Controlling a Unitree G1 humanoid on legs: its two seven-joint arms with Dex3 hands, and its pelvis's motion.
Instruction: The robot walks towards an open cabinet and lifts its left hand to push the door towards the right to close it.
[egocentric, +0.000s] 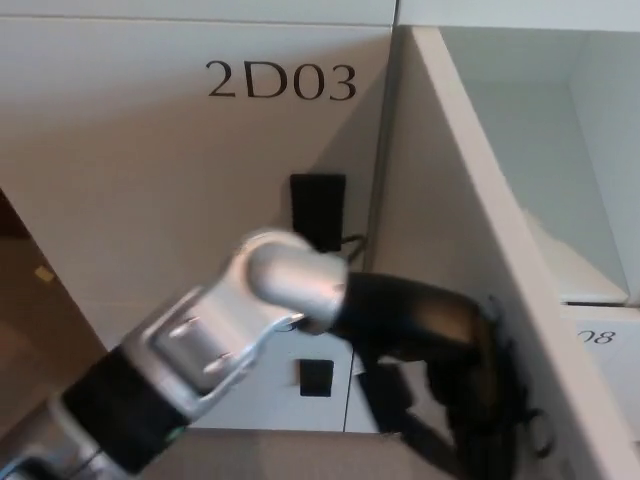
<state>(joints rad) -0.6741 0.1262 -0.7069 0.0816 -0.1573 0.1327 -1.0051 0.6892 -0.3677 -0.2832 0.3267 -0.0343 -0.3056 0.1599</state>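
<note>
**Left hand against the open cabinet door**

Nearest the camera, the robot's left arm (200, 350) rises from the lower left corner: a black sleeve section, then a silver forearm ending in a rounded silver wrist joint. Beyond that joint the black left hand (455, 370) reaches to the right and lies against the left-facing face of the open cabinet door (440, 240). The hand is blurred and dark against its own shadow, so I cannot tell whether its fingers are spread or curled. The right hand does not show.

The door stands out from the cabinet, angled toward the camera, its white face running from the upper middle of the view down to the lower right corner. Its top edge forms a pale band along the right side.

Behind the arm, the closed door marked "2D03" (281, 82) fills the upper left, with a black rectangular handle (317, 205) just above the wrist. Below it, a smaller black handle (316, 377) sits on the lower door, in full view.

To the right of the open door, the compartment's white interior (560, 170) is visible, part lit and part in shadow. At the far right edge, a label fragment (598, 337) shows on the lower door front.
</note>
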